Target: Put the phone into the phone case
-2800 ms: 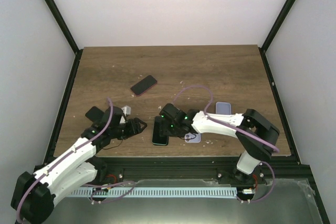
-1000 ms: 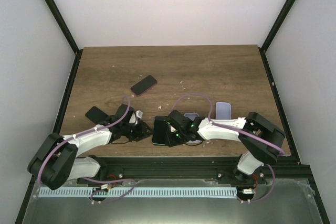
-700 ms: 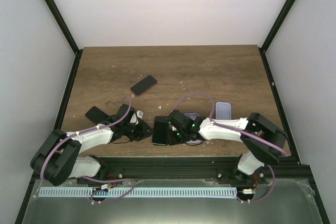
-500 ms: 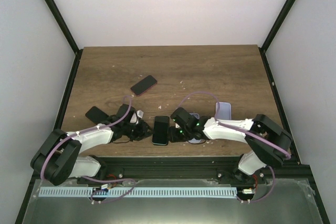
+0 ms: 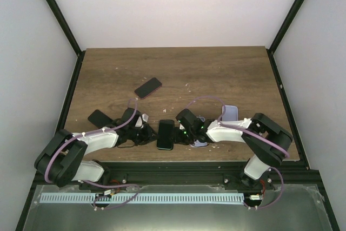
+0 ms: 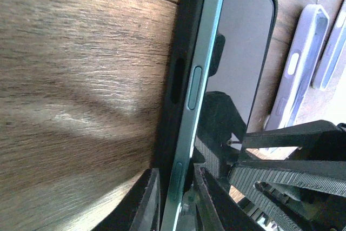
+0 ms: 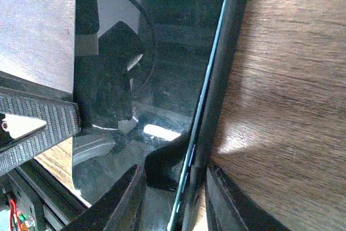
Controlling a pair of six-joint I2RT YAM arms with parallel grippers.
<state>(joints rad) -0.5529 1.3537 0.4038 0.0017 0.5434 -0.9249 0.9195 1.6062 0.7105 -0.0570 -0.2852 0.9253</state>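
Note:
A dark-screened phone lies flat near the table's front edge, sitting in a black phone case. In the left wrist view its green frame runs along the case's rim. My left gripper is shut on the phone's left edge, one finger on the glass and the other beneath the case. My right gripper grips the opposite edge of the screen and case the same way.
A second phone with a reddish rim lies farther back. A black case rests at the left. Lavender cases lie to the right, one under my right arm. The table's front edge is close.
My right gripper narrowed on the phone's right edge. My left gripper narrowed on the left edge.

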